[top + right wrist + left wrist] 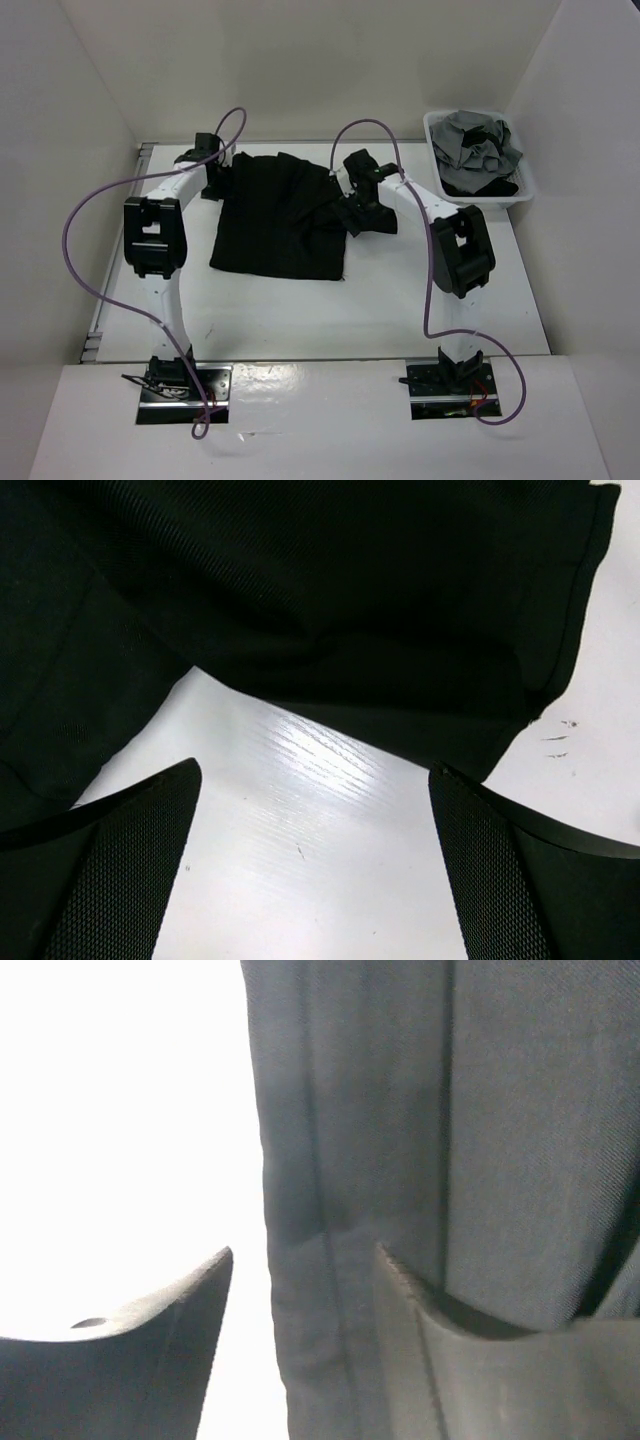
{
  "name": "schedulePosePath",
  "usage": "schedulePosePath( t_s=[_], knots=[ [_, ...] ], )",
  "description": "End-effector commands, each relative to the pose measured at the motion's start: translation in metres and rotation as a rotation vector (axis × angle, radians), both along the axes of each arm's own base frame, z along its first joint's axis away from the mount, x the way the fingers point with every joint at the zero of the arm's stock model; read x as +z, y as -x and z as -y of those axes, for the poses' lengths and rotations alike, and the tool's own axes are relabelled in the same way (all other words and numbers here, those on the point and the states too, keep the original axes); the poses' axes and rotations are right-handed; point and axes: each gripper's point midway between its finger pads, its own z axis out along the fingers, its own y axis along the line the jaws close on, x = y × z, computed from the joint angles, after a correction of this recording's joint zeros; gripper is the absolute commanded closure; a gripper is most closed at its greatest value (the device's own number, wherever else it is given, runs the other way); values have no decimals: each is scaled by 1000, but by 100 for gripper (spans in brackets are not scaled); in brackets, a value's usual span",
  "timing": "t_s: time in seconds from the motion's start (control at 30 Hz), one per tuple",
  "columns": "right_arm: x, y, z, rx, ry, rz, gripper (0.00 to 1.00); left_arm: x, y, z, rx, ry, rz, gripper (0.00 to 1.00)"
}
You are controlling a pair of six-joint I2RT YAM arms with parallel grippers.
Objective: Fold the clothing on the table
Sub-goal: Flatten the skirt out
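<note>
While the large plain black fabric garment (280, 215) lies spread flat across the middle of the broad white rectangular tabletop (300, 310), one arm sits at each side of its far half, and everything turns on where the cloth's edge lies against each set of jaws. Over on the left, the left gripper (212, 165) is at the far left corner, and the wrist view tells the story. Its jaws stand apart, pinching nothing, with the garment's left edge running straight up between them. One finger (140, 1360) is over bare white tabletop and the other finger (480, 1380) is over the ribbed cloth; whether that second one touches the cloth is hard to say. On the right, the right gripper (315, 768) is at the garment's right edge, jaws spread wide with only bare tabletop between them. The hem lies just ahead of the left tip and slants back to the right one, with a corner off to the right side of that view. So the left arm looks the nearer to a grip: I'd judge it only has to close across the edge it straddles, while the right one needs to push forward over the hem first.
</note>
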Motion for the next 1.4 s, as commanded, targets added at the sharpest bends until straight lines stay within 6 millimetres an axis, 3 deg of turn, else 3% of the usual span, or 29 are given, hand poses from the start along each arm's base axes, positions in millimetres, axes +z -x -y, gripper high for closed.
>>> schedulePosePath(
  t_s=[0.0, 0.03, 0.07, 0.1, 0.2, 0.3, 0.4, 0.5, 0.67, 0.8, 1.07, 1.37],
  knots=[
    [26, -17, -4, -19, -30, 74, 2, 57, 17, -4, 34, 48, 71, 27],
    [36, -19, -5, -19, -41, 96, 2, 62, 29, -9, 39, 66, 63, 13],
    [40, -18, -7, -14, -53, 100, 2, 67, 41, -8, 19, 67, 57, 9],
    [39, -15, -7, -10, -59, 93, 2, 72, 65, -14, 23, 79, 31, 7],
    [46, -9, -7, -5, -72, 98, 2, 77, 107, -28, 4, 60, -18, 4],
    [40, -5, -4, -6, -68, 88, 2, 61, 153, -28, -22, 58, -122, 4],
    [37, -4, -4, -6, -68, 88, 2, 47, 183, -28, -24, 51, -199, 4],
    [43, -9, -9, 0, -88, 104, 2, 37, 202, -26, -43, 55, -233, 6],
    [47, -7, -14, 15, -115, 92, 2, 22, 214, -23, -84, 119, -285, 13],
    [53, -3, -14, 19, -127, 97, 2, 13, 220, -15, -111, 201, -320, 26],
    [53, 9, -7, 15, -118, 98, 2, -4, 204, -12, -145, 315, -339, 37],
    [54, 9, -3, 6, -102, 106, 2, -16, 192, -2, -165, 391, -353, 40]
  ],
)
